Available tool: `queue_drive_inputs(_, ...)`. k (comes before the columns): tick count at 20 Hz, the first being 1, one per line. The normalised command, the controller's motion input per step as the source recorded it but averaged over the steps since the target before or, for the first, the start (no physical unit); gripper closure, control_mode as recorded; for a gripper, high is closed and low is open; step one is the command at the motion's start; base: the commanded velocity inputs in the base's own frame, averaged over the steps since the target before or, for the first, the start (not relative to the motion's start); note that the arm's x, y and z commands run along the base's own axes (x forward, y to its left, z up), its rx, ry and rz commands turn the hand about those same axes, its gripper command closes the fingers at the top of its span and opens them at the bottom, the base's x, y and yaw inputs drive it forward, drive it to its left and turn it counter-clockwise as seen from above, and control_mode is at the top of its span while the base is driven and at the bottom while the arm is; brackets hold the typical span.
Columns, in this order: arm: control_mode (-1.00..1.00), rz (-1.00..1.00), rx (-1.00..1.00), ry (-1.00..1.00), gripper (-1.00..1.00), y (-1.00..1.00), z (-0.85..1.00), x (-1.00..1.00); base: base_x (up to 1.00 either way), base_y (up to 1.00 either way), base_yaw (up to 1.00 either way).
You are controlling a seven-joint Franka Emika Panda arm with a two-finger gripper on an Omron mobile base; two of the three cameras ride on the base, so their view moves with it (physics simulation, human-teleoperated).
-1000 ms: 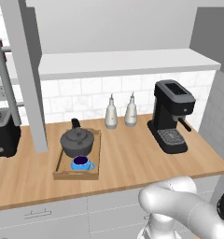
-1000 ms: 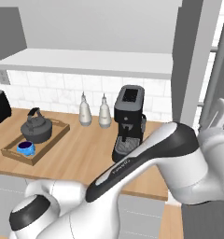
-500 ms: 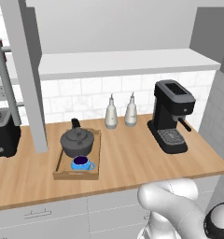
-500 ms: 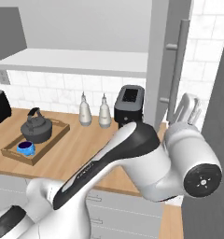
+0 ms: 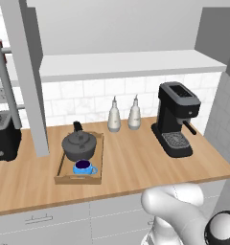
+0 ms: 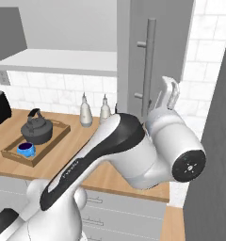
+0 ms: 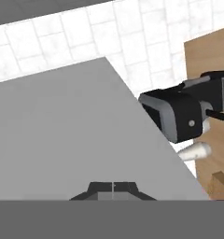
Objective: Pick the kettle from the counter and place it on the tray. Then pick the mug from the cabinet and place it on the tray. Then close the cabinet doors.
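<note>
The dark grey kettle (image 5: 79, 144) (image 6: 36, 130) and the small blue mug (image 5: 83, 167) (image 6: 25, 149) both sit in the wooden tray (image 5: 62, 167) (image 6: 52, 138) on the counter (image 5: 131, 162). The cabinet (image 5: 117, 28) stands open above them. Its left door (image 5: 26, 72) juts out towards the camera. In the right base view my gripper (image 6: 170, 87) is shut and empty, pointing up beside the right door (image 6: 132, 56), just right of its bar handle (image 6: 149, 61). Through the hand view, the fingertips (image 7: 102, 187) meet in front of that flat grey door panel (image 7: 72, 135).
A black coffee machine (image 5: 177, 119) (image 7: 179, 114) stands at the right of the counter, with two white bottles (image 5: 114, 115) (image 6: 85, 114) beside it. A dark toaster (image 5: 2, 136) is at the far left. My arm's elbow (image 6: 133, 150) bulks low in the right base view.
The right door has swung leftwards across the right base view, towards the cabinet, and my hand has gone along with it. Kettle, mug and tray have stayed put.
</note>
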Motion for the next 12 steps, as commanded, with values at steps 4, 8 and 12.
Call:
queue_drive_inputs(4,-1.00,0.31,-0.06,0.05,1.00,0.53,0.24,0.12,0.00,0.00,0.00)
queue_drive_inputs(8,-1.00,0.01,-0.12,0.28,1.00,0.83,-0.06,0.75,0.00,0.00,0.00)
queue_drive_inputs(12,-1.00,-0.04,-0.05,0.06,1.00,0.69,-0.23,0.65,0.00,0.00,0.00)
